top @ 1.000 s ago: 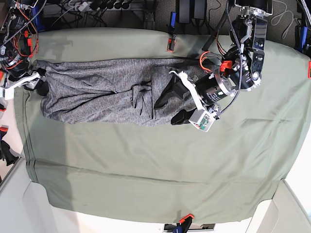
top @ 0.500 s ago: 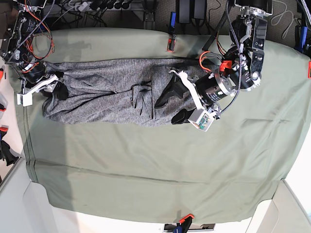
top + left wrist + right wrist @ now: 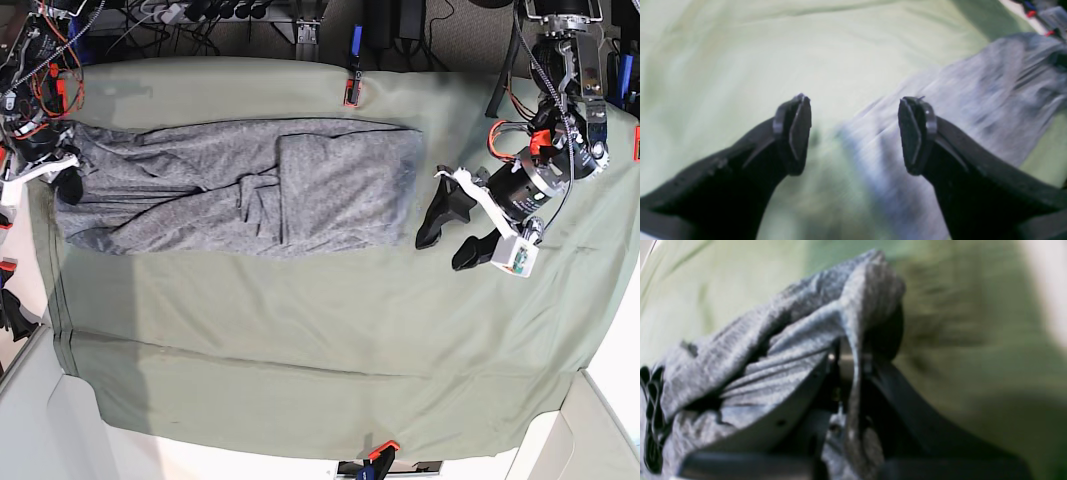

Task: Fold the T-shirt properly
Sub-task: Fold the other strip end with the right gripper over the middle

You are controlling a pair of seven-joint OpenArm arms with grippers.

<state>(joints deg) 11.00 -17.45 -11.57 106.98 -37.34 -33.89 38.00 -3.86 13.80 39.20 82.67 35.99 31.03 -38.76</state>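
Observation:
The heather-grey T-shirt (image 3: 240, 185) lies in a long wrinkled band across the far left of the green-covered table (image 3: 300, 330). My right gripper (image 3: 62, 172) is at the shirt's left end, shut on a bunch of its fabric; the right wrist view shows the cloth (image 3: 780, 340) draped over the closed gripper (image 3: 853, 373). My left gripper (image 3: 442, 250) is open and empty, just right of the shirt's right edge and apart from it. In the left wrist view the gripper (image 3: 853, 133) has its jaws spread wide above the green cloth, with the blurred shirt (image 3: 973, 100) ahead to the right.
Clamps pin the green cloth at the back edge (image 3: 352, 90), the front edge (image 3: 382, 452) and the right edge (image 3: 637, 140). White surfaces (image 3: 40, 420) flank the front corners. Cables and gear (image 3: 220, 10) line the back.
My left gripper has come off the shirt and moved right, now open beside it. The shirt has slid left and its right part lies flatter. My right gripper has closed on its left end.

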